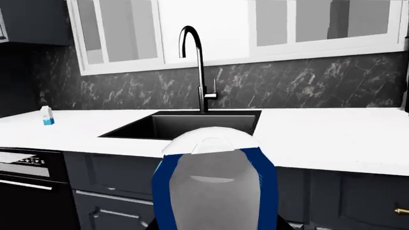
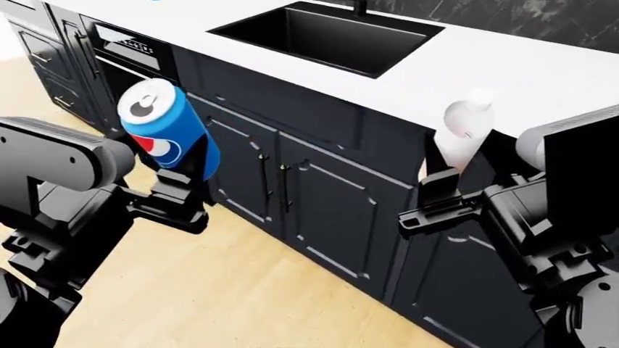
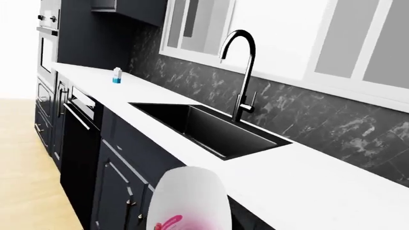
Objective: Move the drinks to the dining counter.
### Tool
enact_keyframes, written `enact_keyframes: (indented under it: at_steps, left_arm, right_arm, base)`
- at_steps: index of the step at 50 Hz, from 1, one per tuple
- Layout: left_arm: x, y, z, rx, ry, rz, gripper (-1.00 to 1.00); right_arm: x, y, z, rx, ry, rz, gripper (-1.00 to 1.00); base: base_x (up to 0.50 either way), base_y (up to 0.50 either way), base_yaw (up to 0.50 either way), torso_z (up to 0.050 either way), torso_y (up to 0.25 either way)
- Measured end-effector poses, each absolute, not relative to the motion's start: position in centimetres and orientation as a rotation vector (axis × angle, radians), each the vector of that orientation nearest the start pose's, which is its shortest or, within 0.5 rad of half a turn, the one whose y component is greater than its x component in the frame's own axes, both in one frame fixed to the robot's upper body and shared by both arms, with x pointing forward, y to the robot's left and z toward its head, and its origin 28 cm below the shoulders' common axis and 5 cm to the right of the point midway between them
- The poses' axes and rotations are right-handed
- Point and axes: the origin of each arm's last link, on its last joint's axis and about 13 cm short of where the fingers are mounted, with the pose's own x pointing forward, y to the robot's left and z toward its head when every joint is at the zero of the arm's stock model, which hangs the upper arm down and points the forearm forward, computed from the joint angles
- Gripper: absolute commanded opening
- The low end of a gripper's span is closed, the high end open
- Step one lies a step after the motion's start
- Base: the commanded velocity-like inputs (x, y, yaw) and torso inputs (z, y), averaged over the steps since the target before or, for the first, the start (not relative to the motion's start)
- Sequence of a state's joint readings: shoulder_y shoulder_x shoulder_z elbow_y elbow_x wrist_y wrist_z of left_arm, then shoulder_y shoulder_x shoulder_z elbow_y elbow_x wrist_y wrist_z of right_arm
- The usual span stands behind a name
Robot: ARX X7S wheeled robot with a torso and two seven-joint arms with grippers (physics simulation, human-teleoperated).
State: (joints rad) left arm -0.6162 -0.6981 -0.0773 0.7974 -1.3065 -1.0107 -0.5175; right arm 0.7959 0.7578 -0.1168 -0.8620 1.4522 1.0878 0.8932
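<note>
Lifted clear of the white sink counter (image 2: 541, 80), ready for carrying: blue cola can with red-white-blue logo (image 2: 164, 127) clenched in left fingers (image 2: 179, 192) at head view's left, white bottle with pink label (image 2: 462, 134) clenched in right fingers (image 2: 447, 190) at right. Three drinks counted (one small white-and-blue carton (image 1: 47, 115) left standing, upper left in the right wrist view). Dining counter nowhere in view.

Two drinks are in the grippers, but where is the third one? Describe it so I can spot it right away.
Find the black sink in the white worktop and follow the worktop away from the sink to its far end, above the oven front. The milk carton stands there alone: small, white with a blue base, the only object on that stretch.
</note>
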Motion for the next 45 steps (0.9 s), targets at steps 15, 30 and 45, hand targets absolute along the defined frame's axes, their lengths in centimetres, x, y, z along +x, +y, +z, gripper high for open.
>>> enact_keyframes:
  at_steps: [15, 30, 45]
  left_arm:
    - [19.59, 25.19, 24.60, 0.055, -0.139, -0.314, -1.00]
    - [19.70, 25.16, 24.66, 0.056, -0.139, -0.316, -1.00]
    - [19.76, 25.17, 24.59, 0.056, -0.138, -0.316, -1.00]
  right_arm:
    - [18.21, -12.46, 25.41, -0.217, -0.134, 0.170, -1.00]
    - [18.33, -12.38, 25.46, -0.224, -0.133, 0.179, -1.00]
    - [18.33, -12.38, 25.40, -0.228, -0.130, 0.183, -1.00]
  base:
    - [0.00, 0.00, 0.50, 0.000, 0.001]
    - [0.00, 0.00, 0.50, 0.001, 0.001]
    - [0.00, 0.00, 0.50, 0.000, 0.001]
